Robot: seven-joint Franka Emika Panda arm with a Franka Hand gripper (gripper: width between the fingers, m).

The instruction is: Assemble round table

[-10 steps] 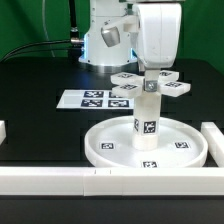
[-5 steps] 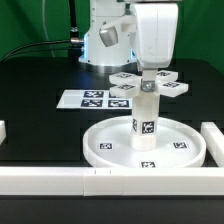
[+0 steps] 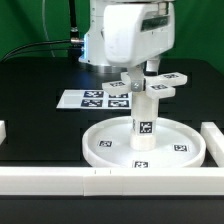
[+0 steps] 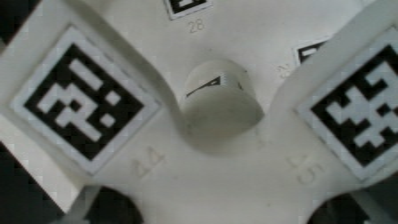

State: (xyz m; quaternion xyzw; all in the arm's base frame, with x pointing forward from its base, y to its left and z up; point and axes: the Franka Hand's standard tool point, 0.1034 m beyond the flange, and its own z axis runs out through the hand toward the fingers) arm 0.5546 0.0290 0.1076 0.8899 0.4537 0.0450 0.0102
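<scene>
Turned since before, the gripper [image 3: 140, 82] pinches the cross [image 3: 163, 88] atop the post [image 3: 145, 118]. That post stands upright in the disc [image 3: 100, 148].

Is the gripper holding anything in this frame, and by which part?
The gripper appears to hold the cross-shaped piece at its centre, where it sits atop the post; the pads themselves are hidden.

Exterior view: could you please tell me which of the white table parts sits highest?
The flat cross-shaped piece, perched atop the upright post. The rimmed disc lies flat on the table beneath both.
</scene>
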